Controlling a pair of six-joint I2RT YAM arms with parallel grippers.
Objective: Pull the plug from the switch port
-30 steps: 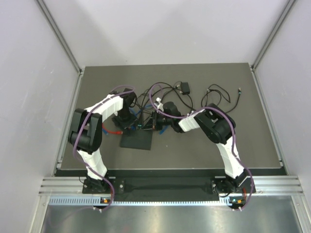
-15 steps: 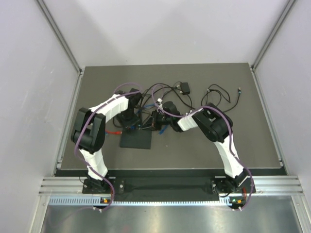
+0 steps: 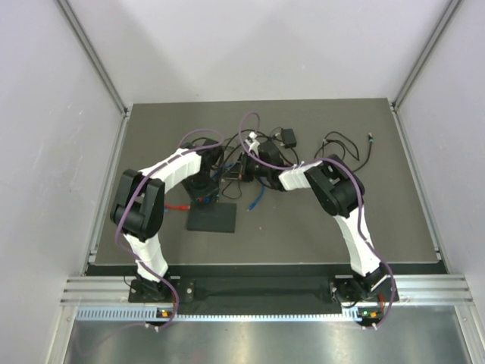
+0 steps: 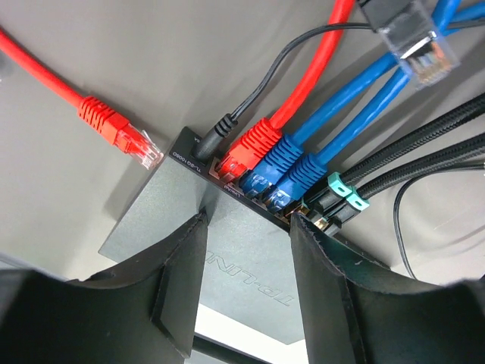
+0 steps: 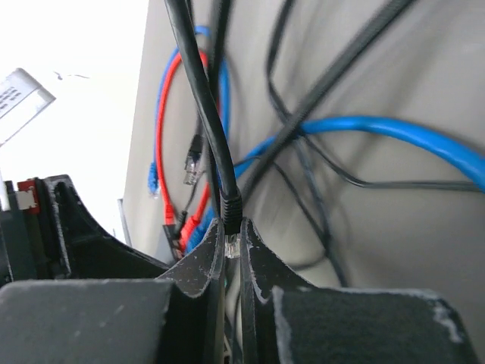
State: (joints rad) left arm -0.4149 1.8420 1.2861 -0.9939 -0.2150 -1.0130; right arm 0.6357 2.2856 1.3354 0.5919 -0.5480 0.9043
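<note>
One plug, nose-first in right hand, cable outward

Two robot arms stood near, the left arm and the right arm, one flat black switch, one seated red plug, two seated blue plugs, one round power plug, one loose red plug, one black-cabled plug, one far adapter block.

The switch box looks matt, the red cable smooth plastic.
</note>
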